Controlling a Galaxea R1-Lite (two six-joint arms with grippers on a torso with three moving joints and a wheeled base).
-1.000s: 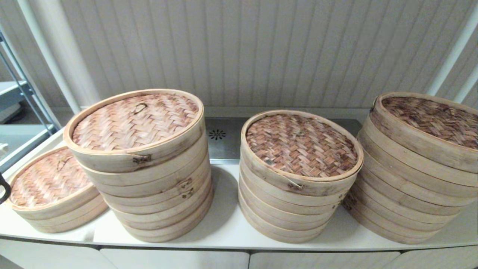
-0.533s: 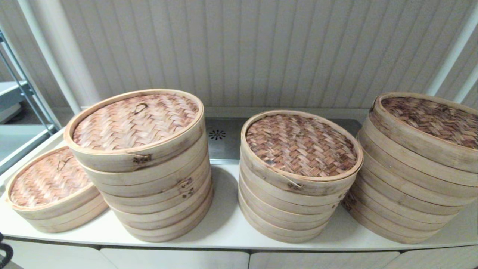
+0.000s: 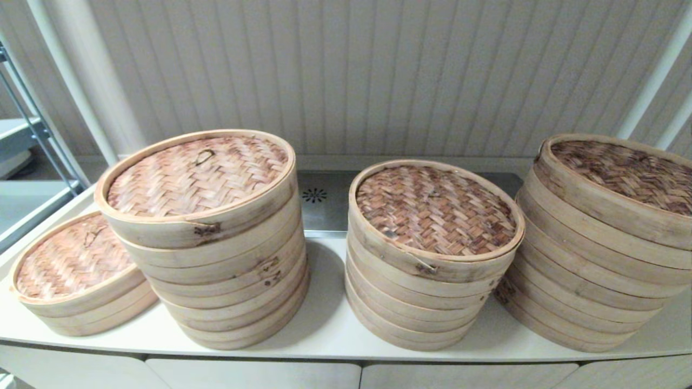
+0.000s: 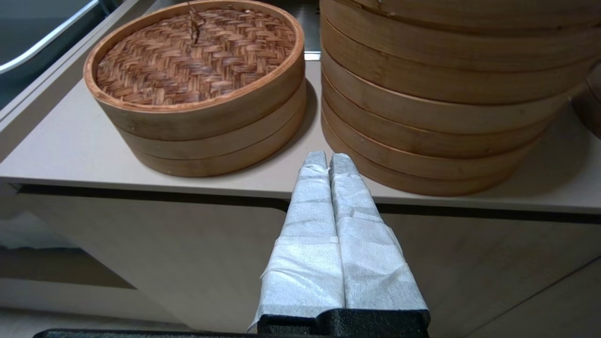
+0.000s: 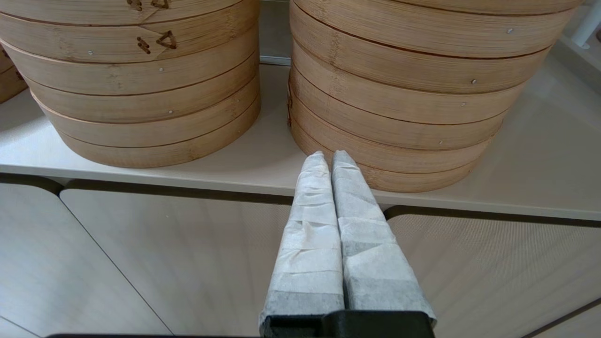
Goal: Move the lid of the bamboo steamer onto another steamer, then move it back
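Both grippers hang low before the table point(image 3: 324, 329) edge, fingers pressed together and empty. The left gripper point(image 4: 327, 162) is nearer the low steamer lid point(image 4: 195, 51), which lies ahead and up-left; the right gripper point(image 5: 328, 159) faces two tall stacks point(image 5: 141, 94).

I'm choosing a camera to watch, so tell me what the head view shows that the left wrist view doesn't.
Only the head view shows all four steamer stacks, including the woven lids of the third stack and far-right stack, but neither gripper. Only the left wrist view shows the left gripper, shut, below the counter edge. Both show the short left stack and the tall stack beside it.
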